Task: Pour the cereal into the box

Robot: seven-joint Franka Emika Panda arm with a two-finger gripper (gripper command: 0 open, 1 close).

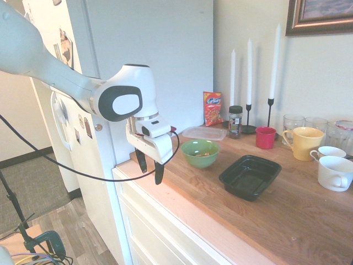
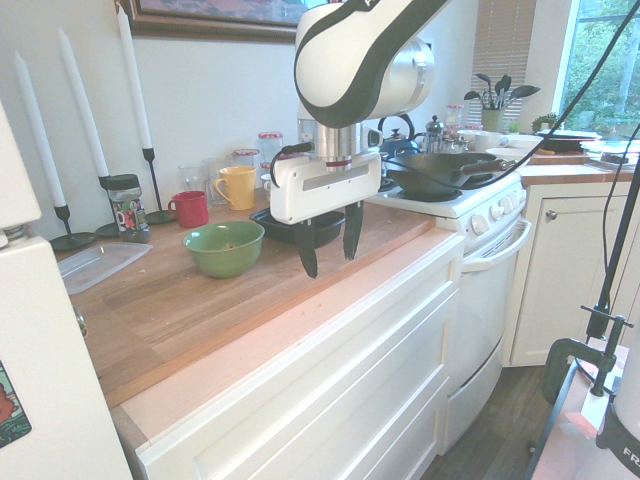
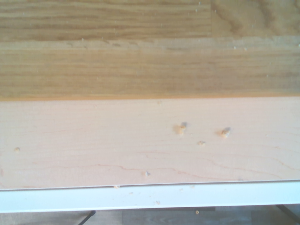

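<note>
Hovering over the pale front strip of the counter, left of centre in the first exterior frame, the two-finger gripper [image 1: 149,167] is pointing downward with its fingers parted and is grasping nothing. The cereal [image 1: 203,154] is sitting inside the green bowl [image 1: 201,160], near the middle of that frame and to the right of the gripper; only a little of it is showing above the rim. The black rectangular tray [image 1: 250,176] is lying right of the bowl, upright, its visible interior showing no flakes. In the wrist view, loose crumbs [image 3: 225,132] are dotting the pale strip. Behind the bowl, toward the upper middle of the first exterior frame, a clear plastic container [image 1: 204,133], a dark-lidded jar [image 1: 235,122] and an orange-red snack bag [image 1: 213,109] are standing or lying close together. Judging by this layout, the task is being assessed as at its approach stage, the pour remaining undone. The next move is calling for bringing the open fingers across to the bowl, straddling its wall, closing firmly, then lifting level and tipping over the tray. A shallow bite on the curved rim would be risking a slip or scattered flakes.
</note>
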